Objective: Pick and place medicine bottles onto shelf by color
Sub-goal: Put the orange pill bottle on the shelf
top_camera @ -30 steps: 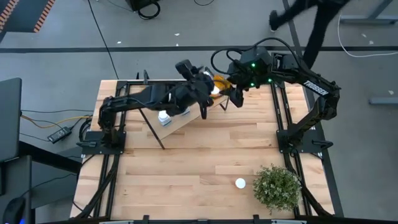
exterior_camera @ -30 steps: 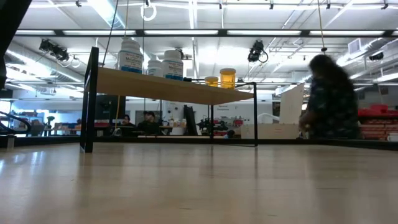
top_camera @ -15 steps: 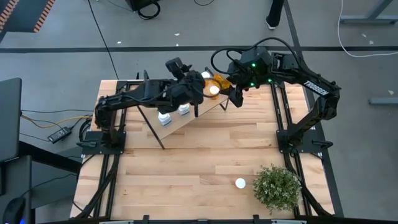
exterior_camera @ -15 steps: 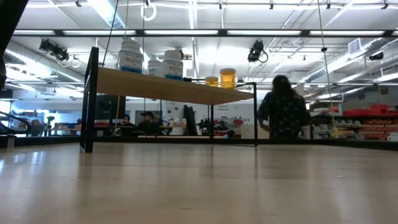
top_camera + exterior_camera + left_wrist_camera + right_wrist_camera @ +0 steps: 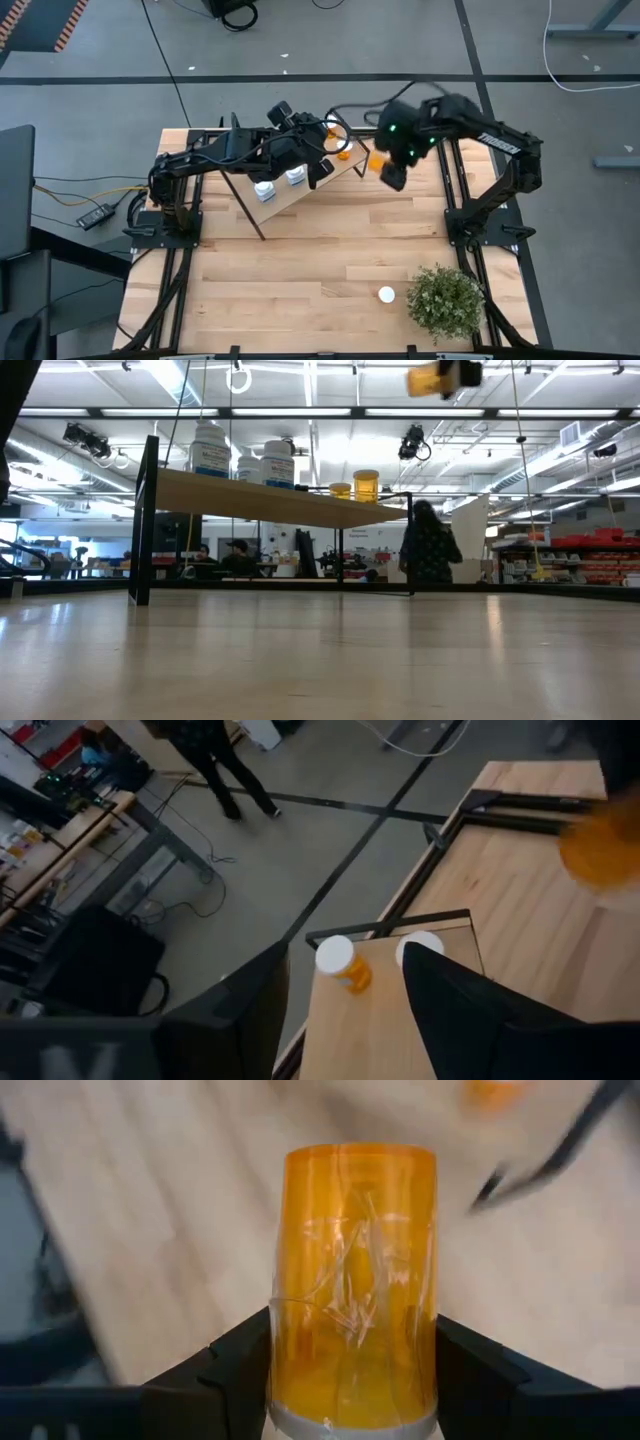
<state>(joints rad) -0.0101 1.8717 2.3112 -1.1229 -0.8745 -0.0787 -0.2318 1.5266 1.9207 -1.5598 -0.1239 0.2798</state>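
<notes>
Right gripper [image 5: 352, 1370]: I see its two dark fingers [image 5: 225, 1370] pressed against the sides of an orange bottle [image 5: 353, 1285], which stands between them with its translucent body filling the wrist view. From overhead I place this gripper [image 5: 385, 168] just off the shelf's right end, above the tabletop [image 5: 330, 260], with the orange bottle [image 5: 376, 160] showing at its tip. In the low view the same bottle [image 5: 428, 379] hangs high above the table, well clear of the shelf [image 5: 270, 500].

Left gripper [image 5: 345, 1020]: I see its fingers [image 5: 250, 1010] standing apart with nothing between them; they frame the shelf's end, where one orange bottle [image 5: 343, 965] and a second white cap [image 5: 420, 948] sit beyond the tips. From overhead this gripper [image 5: 315, 160] hovers over the upper part of the shelf [image 5: 290, 200].

Shelf contents: overhead I count two white bottles [image 5: 280, 184] toward the left part of the board and two orange ones [image 5: 343, 153] near its right end. The low view shows white bottles [image 5: 240, 455] on the higher left side and two orange bottles [image 5: 356, 486] on the lower right side.

One lone flat white disc [image 5: 386, 294] rests on the tabletop beside the green plant [image 5: 446, 301], well apart from the shelf. A person [image 5: 428, 550] stands in the room behind the table.
</notes>
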